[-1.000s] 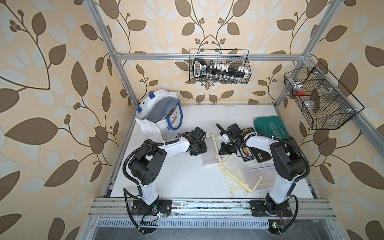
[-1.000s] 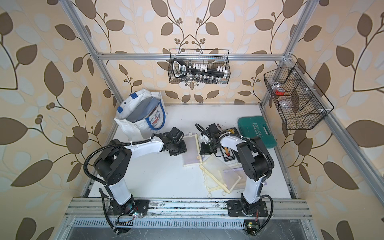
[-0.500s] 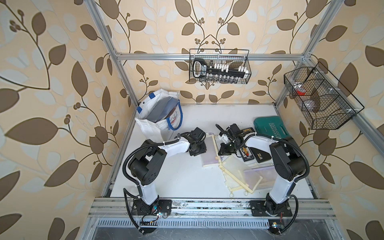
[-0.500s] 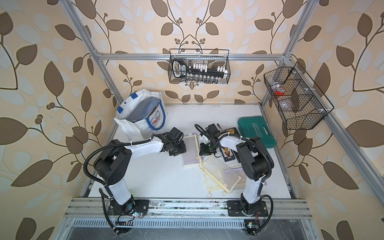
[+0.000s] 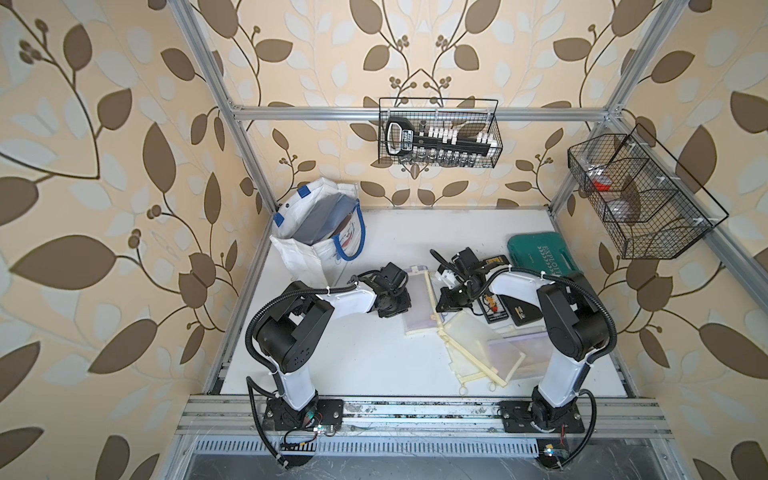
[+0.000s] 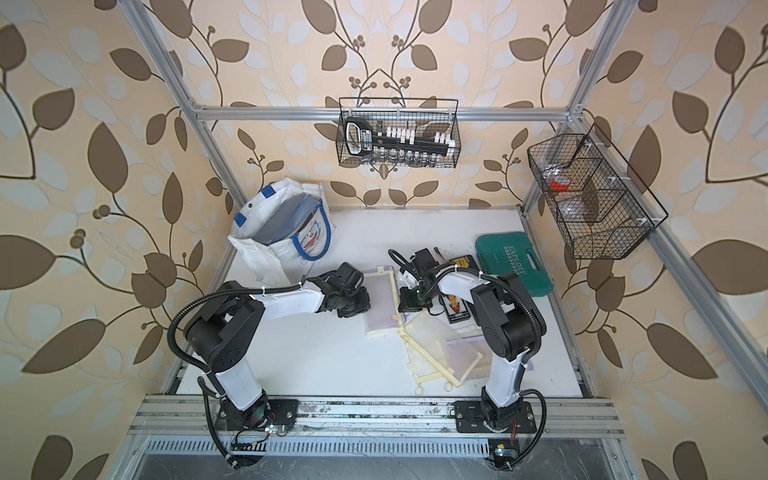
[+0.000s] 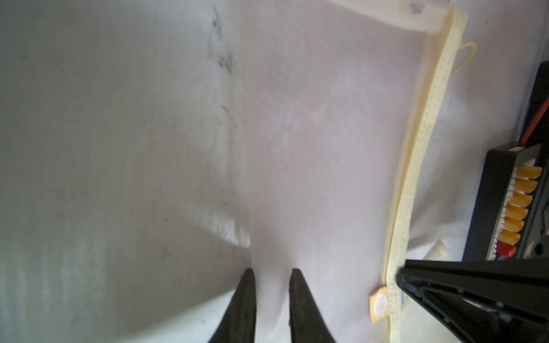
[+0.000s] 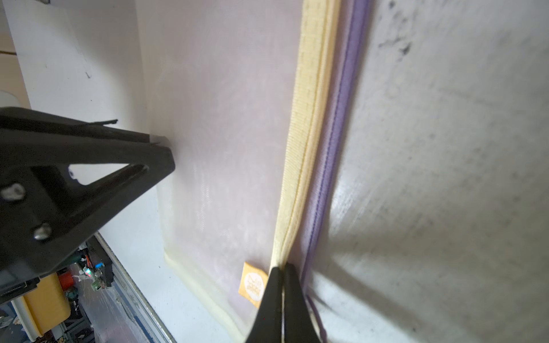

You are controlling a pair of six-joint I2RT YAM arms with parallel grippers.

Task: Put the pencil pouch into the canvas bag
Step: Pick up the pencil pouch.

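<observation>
pencil pouch [image 7: 326,133]: one end cut off | canvas bag [image 5: 299,257]: inner bottom hidden

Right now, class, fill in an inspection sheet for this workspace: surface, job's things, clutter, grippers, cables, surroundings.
Surface: white tabletop, smudged.
Job's things: pencil pouch lying between the arms; canvas bag standing open, far left.
Clutter: teal case, black bit rack, two more pouches.
Grippers: right gripper shut on the pouch's cream zip edge; left gripper: fingers straddle its opposite edge, grip unclear.
Cables: black hose along each arm.
Surroundings: two wire baskets on the frame; leaf wallpaper.
</observation>
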